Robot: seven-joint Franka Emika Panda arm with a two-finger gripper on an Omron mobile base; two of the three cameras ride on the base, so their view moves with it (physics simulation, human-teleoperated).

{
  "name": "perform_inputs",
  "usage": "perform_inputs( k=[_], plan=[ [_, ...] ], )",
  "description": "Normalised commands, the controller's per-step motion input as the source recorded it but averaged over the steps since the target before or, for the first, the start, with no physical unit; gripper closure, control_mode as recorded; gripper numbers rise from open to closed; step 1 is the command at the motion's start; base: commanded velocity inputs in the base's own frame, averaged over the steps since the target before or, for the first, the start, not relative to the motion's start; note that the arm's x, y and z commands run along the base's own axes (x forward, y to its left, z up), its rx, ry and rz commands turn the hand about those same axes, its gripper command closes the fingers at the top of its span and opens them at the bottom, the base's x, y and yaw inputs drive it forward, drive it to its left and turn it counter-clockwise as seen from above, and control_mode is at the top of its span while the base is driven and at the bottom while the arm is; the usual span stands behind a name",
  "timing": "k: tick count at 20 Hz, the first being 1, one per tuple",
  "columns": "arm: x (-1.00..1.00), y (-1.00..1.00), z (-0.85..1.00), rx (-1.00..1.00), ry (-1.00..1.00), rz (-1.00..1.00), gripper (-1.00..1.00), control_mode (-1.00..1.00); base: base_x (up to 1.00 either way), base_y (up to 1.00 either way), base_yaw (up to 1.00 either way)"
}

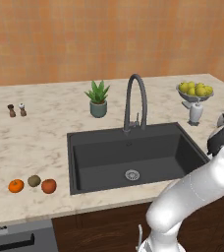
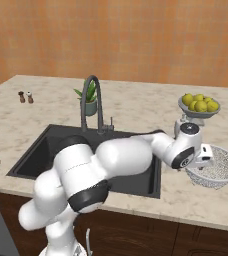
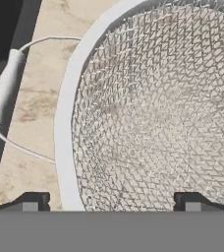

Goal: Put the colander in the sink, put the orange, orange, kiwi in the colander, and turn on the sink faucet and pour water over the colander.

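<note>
Right under the hand camera sits the colander (image 3: 153,113) on the counter (image 2: 136,107), just right of the sink (image 2: 41,150), its wire handle (image 3: 6,93) pointing to the basin. Gripper (image 3: 111,202) hangs over its rim with jaws wide apart, holding nothing. Two oranges (image 1: 16,185) and kiwi (image 1: 34,180) lie in a row left of the sink.
</note>
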Motion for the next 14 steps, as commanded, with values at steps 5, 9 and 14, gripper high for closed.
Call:
perform_inputs(
  k=[5,9,14],
  plan=[
    [0.06,-0.05,-0.17,0.0,0.0,0.0,1.0,-1.0,0.0,0.0,0.0],
    [0.0,0.0,-0.19,0.0,0.0,0.0,1.0,-1.0,0.0,0.0,0.0],
    [-0.1,0.03,-0.05,-0.01,0.0,0.0,1.0,-1.0,0.0,0.0,0.0]
  ],
)
